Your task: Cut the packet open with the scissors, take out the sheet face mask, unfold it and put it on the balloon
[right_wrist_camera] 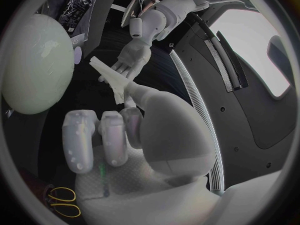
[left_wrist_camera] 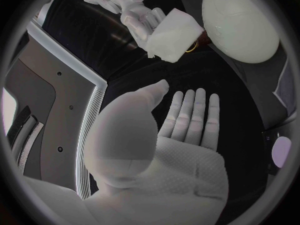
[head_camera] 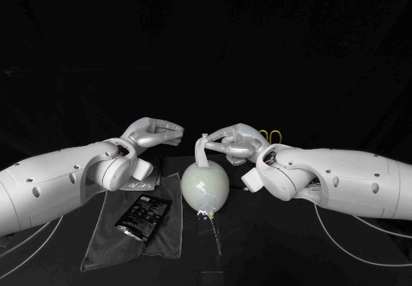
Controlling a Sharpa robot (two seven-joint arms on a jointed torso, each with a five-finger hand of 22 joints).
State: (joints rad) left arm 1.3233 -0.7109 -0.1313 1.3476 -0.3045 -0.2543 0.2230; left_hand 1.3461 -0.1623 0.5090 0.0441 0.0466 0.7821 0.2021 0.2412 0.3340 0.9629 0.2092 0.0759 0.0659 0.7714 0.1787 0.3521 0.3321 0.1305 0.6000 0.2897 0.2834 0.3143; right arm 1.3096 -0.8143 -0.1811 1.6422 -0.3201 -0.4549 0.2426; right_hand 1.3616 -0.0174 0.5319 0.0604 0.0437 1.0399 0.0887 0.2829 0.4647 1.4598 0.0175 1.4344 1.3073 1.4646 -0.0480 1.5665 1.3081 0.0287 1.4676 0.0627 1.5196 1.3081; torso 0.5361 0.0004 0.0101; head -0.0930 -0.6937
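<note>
Head view over a black tabletop (head_camera: 283, 256): the right hand (head_camera: 236, 143) pinches a folded white face mask (head_camera: 202, 152) near its top, between the tips of thumb and forefinger. The sheet hangs free below them, close by the top of the pale balloon (head_camera: 206, 186) it is meant to cover. The left hand (head_camera: 156, 133) hovers just across from the right fingers and holds nothing. Its fingers (left_wrist_camera: 190, 117) in the left wrist view are straight and side by side, thumb apart, palm turned toward the mask, probably to take a loose edge and help unfold it. A dark packet (head_camera: 143, 215) lies on a grey cloth (head_camera: 112, 238) below the left fingers, apparently finished with. Yellow-handled scissors (head_camera: 273, 135) rest beyond the right fingers, out of the way.
</note>
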